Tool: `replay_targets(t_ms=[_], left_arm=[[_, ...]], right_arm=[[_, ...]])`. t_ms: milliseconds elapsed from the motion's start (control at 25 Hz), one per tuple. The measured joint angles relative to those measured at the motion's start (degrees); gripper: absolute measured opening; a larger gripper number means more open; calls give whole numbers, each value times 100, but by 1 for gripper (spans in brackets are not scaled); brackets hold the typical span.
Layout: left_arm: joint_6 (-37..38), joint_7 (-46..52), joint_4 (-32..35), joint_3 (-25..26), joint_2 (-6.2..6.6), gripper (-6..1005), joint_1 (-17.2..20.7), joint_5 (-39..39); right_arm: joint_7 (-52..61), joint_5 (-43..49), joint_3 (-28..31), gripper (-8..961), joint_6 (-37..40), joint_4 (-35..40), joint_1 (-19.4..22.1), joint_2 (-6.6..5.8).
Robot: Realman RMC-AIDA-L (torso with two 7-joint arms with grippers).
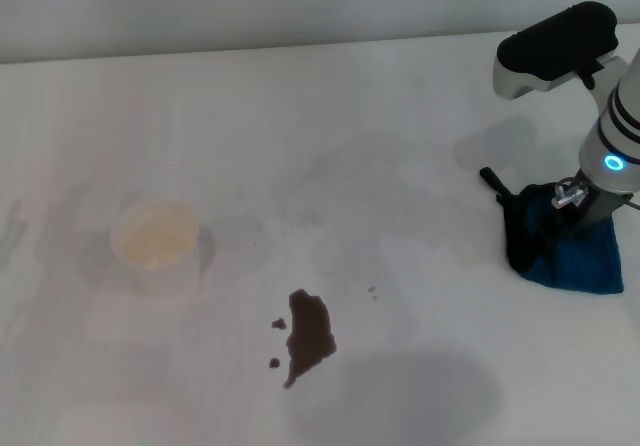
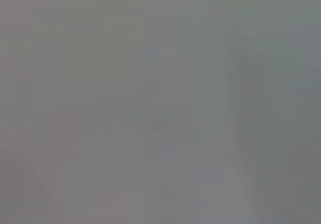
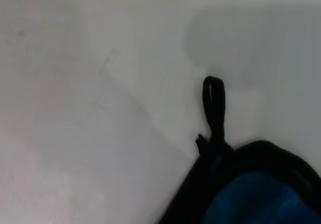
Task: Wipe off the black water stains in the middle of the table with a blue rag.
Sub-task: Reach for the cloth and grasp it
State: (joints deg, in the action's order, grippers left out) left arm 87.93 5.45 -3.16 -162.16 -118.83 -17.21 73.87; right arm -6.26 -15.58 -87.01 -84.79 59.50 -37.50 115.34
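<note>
The black water stains [image 1: 308, 336] are a dark brown blotch with a few tiny droplets on the white table [image 1: 400, 146], near the front middle in the head view. The blue rag [image 1: 582, 258] with black trim lies bunched at the right side. My right gripper [image 1: 563, 209] is down on the rag's far part, and the arm hides the contact. The right wrist view shows the rag [image 3: 256, 199] close up, with its black loop [image 3: 213, 101] lying on the table. My left arm is out of the head view, and the left wrist view shows only a plain grey surface.
A white paper cup [image 1: 155, 238] stands on the table to the left of the stains. The table's back edge [image 1: 250, 51] runs along the top of the head view. The right arm's dark wrist camera housing [image 1: 555, 41] hangs above the rag.
</note>
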Motion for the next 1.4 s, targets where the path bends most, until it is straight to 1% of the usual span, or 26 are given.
replay_targets(t_ms=[320, 480, 600, 800, 1240, 1400], left_arm=[[-33, 0, 0, 0, -8, 879, 6, -1], [-52, 0, 0, 0, -9, 879, -7, -3], [-59, 0, 0, 0, -9, 878, -10, -4], [-60, 0, 0, 0, -9, 878, -19, -5], [-59, 0, 0, 0, -9, 876, -7, -5], [-58, 0, 0, 0, -9, 876, -6, 1]], right_arm=[[-110, 30, 17, 508, 130, -402, -137, -22], [-154, 88, 15, 514, 134, -472, -151, -6], [-163, 108, 10, 393, 136, -484, -152, -1], [-202, 142, 3, 232, 155, -530, -165, 0], [-234, 158, 0, 156, 139, -552, -156, -5], [-239, 165, -1, 111, 126, -501, -132, -2]])
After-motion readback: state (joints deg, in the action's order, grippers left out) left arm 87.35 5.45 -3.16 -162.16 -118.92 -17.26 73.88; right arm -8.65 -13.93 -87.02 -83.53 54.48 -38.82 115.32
